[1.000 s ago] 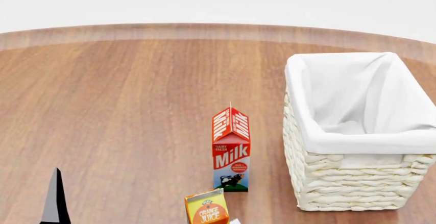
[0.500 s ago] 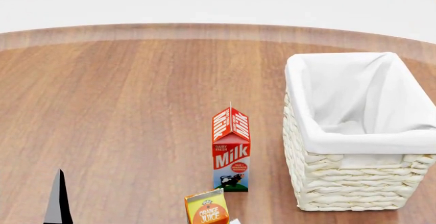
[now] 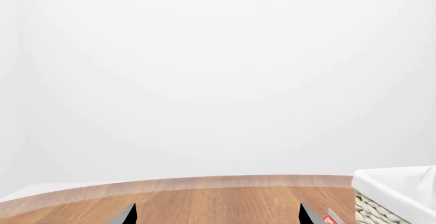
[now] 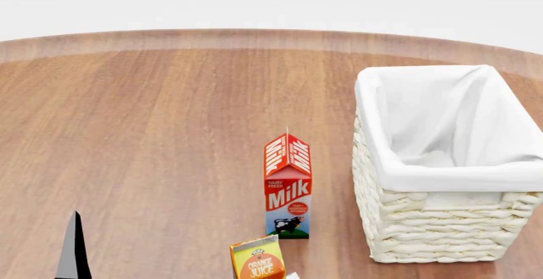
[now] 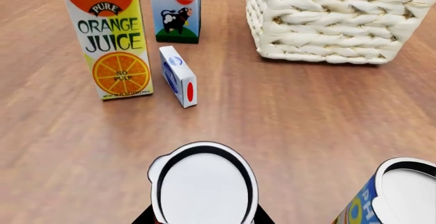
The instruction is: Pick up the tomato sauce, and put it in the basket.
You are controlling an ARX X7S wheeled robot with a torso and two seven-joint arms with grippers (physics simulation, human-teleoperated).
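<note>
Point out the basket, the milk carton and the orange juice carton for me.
basket [image 4: 441,228]: head view, on its woven front wall.
milk carton [image 4: 288,196]: head view, on the red front face.
orange juice carton [image 5: 112,45]: right wrist view, on the front label.

In the head view, the only visible change is at the lower left edge, where the dark pointed fingertip [image 4: 74,248] of the left gripper sits a touch lower and slightly further right than a second ago, when its tip reached a little higher above the wooden table [image 4: 152,133]; compared with half a second ago the shift is barely perceptible, a slight drop of the tip and no more, and less of the finger shows above the frame's bottom edge than at the start
</note>
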